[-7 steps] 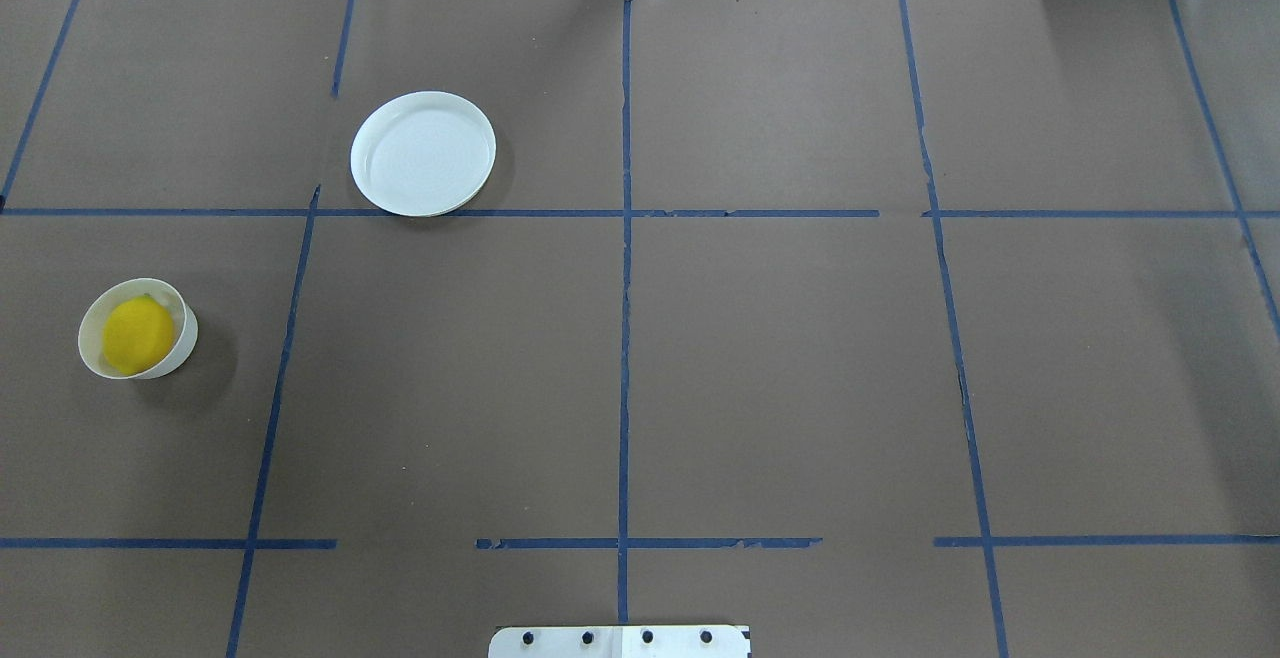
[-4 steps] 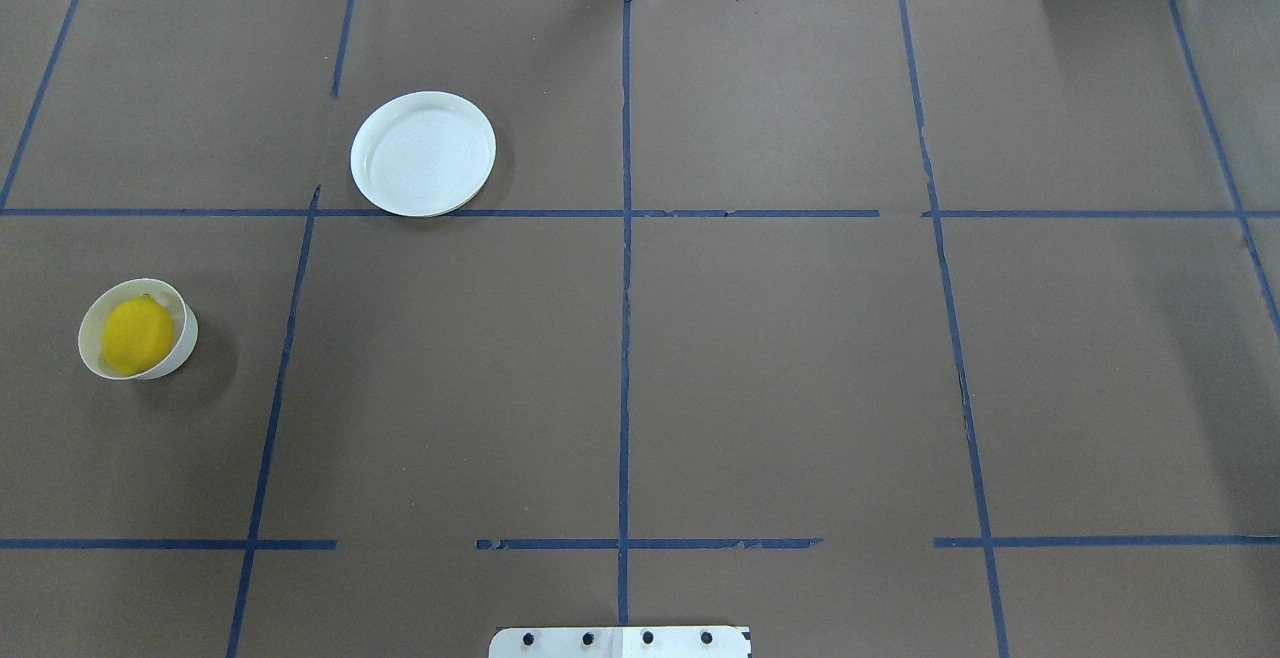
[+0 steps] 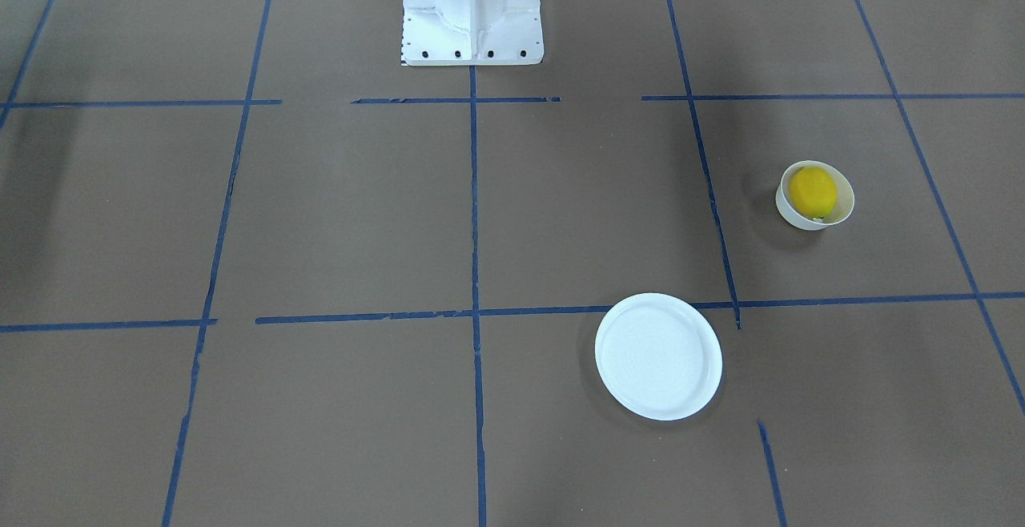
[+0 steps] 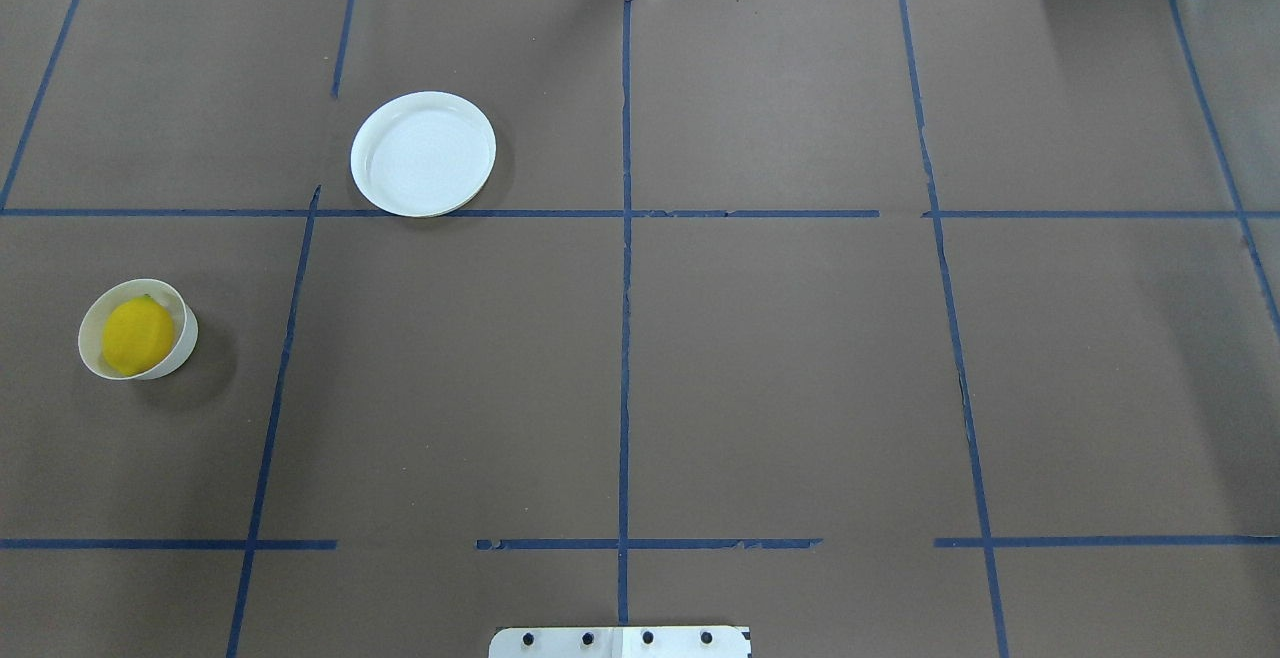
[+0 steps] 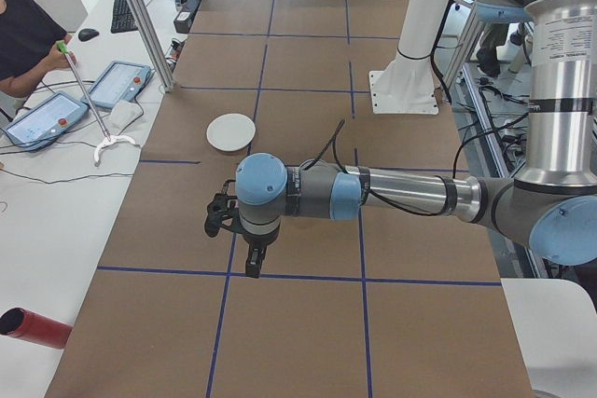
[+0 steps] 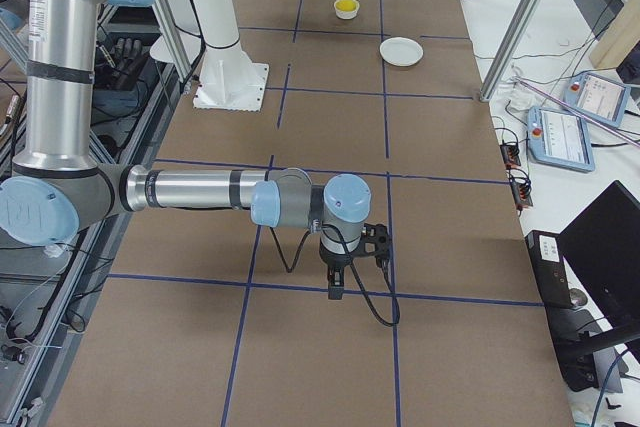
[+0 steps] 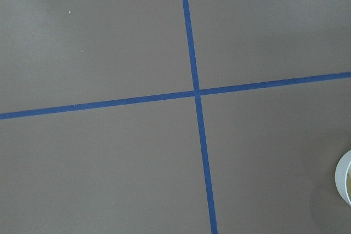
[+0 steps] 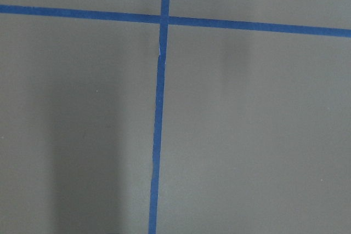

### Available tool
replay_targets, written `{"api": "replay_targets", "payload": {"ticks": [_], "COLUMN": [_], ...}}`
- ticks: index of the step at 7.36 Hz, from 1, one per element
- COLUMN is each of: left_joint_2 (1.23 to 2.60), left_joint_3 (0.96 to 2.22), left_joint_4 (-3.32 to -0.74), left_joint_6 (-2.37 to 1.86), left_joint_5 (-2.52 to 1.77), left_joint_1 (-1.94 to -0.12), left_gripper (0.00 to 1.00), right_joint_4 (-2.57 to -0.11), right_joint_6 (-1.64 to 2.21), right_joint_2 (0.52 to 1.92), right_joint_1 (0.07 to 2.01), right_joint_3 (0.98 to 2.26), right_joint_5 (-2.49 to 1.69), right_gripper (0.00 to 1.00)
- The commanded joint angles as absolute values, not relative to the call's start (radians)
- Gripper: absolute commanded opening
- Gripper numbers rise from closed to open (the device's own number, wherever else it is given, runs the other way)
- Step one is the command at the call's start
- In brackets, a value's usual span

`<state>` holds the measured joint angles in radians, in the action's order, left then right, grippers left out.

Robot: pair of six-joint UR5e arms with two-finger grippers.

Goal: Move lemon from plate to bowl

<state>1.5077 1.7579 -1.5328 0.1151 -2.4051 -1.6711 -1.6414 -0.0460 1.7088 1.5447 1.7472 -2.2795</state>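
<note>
The lemon (image 4: 138,335) lies inside the small deep white bowl (image 4: 185,338) at the table's left; both also show in the front view, the lemon (image 3: 812,191) in the bowl (image 3: 797,215). The flat white plate (image 4: 423,153) is empty, farther back and to the right of the bowl; it also shows in the front view (image 3: 658,356). The bowl's rim shows at the left wrist view's right edge (image 7: 343,182). My left gripper (image 5: 252,267) and right gripper (image 6: 334,292) show only in the side views, pointing down above the table; I cannot tell if they are open or shut.
The robot's white base (image 3: 471,6) stands at the table's near middle edge. Blue tape lines (image 4: 625,238) divide the brown table cover. A metal post (image 5: 140,20), tablets (image 6: 565,132) and a seated person (image 5: 23,34) are along the far side.
</note>
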Motion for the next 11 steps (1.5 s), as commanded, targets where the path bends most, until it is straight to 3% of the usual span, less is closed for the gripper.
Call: {"api": "replay_targets", "payload": {"ticks": [1, 3, 11], "left_joint_2": [1.503, 1.428, 1.411], "left_joint_3": [1.792, 1.767, 1.743], "left_joint_4": [-1.532, -1.566, -1.603], "left_joint_6": [0.019, 0.021, 0.08], "left_joint_5": [-2.401, -2.385, -2.349], "left_joint_1": [-1.648, -1.635, -1.64], "left_gripper": [1.0, 1.0, 1.0], "right_joint_4": [-1.641, -1.641, -1.641], "right_joint_6": [-0.046, -0.046, -0.046], "right_joint_2": [1.709, 1.709, 1.709], "right_joint_1": [1.545, 1.545, 1.545], "right_joint_3": [1.747, 1.747, 1.747], "right_joint_5": [-2.279, -2.279, -2.279], "right_gripper": [1.0, 1.0, 1.0]}}
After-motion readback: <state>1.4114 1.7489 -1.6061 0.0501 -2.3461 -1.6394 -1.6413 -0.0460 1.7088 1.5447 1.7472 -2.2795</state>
